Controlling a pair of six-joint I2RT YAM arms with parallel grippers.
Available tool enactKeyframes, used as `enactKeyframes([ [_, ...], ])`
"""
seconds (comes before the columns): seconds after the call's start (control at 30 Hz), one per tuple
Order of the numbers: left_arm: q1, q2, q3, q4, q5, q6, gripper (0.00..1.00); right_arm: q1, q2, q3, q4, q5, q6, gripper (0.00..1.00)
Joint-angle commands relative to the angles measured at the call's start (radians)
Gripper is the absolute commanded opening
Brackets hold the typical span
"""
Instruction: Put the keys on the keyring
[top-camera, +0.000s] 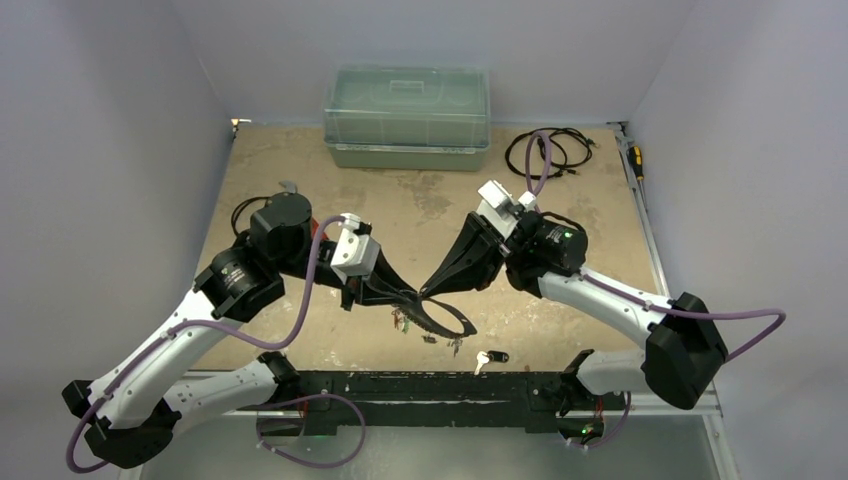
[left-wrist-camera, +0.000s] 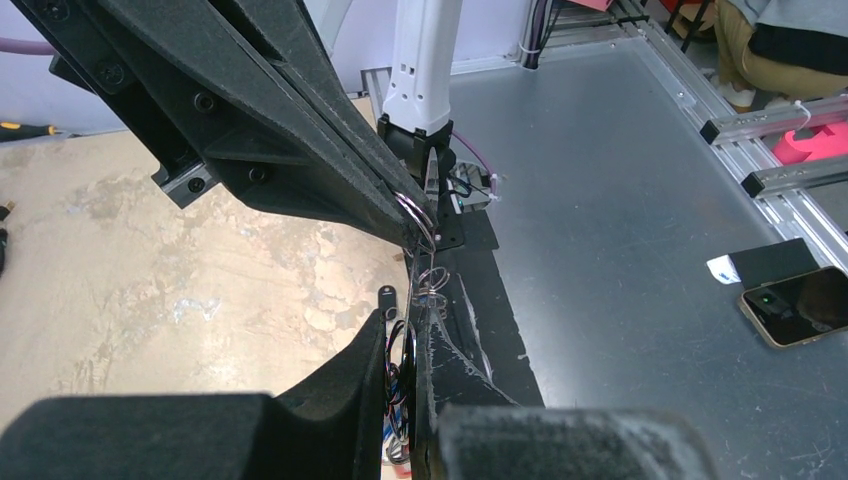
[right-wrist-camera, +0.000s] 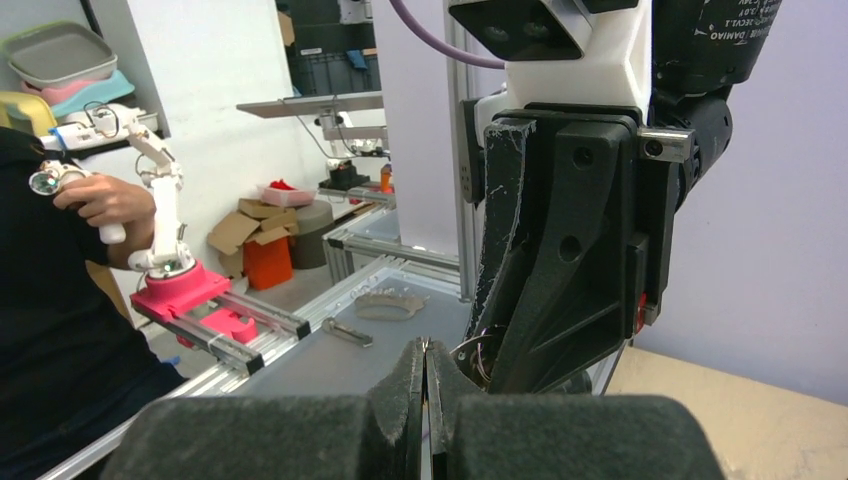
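The keyring (top-camera: 462, 322) is a black oval loop held just above the table's front middle, between both grippers. My left gripper (top-camera: 408, 298) is shut on it, and several keys with coloured tags (left-wrist-camera: 402, 400) hang between its fingers. More small keys (top-camera: 455, 345) dangle under the loop. My right gripper (top-camera: 428, 288) comes in from the right and is shut on the thin silver metal at the loop's upper end (left-wrist-camera: 418, 215). In the right wrist view its jaws (right-wrist-camera: 425, 345) are pressed together on a sliver of metal. A loose key with a black tag (top-camera: 492, 357) lies on the table by the front edge.
A clear box with a green lid (top-camera: 407, 117) stands at the back. Black coiled cables (top-camera: 545, 150) lie at the back right, and a screwdriver (top-camera: 635, 160) lies at the right edge. The black base rail (top-camera: 420, 385) runs along the front. A phone (left-wrist-camera: 800, 305) lies off the table.
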Motion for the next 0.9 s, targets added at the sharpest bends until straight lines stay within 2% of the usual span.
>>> enactKeyframes([
  [0.0,0.000,-0.005,0.064,0.047,-0.027,0.042,0.00,0.024,-0.002,0.044,0.319,-0.029,0.019,0.00],
  [0.33,0.000,-0.017,0.087,-0.012,-0.041,0.086,0.00,0.054,0.018,0.084,0.320,-0.052,0.068,0.00],
  [0.87,0.000,-0.023,0.064,0.050,-0.054,0.075,0.00,0.095,0.058,0.108,0.320,-0.025,0.075,0.00],
])
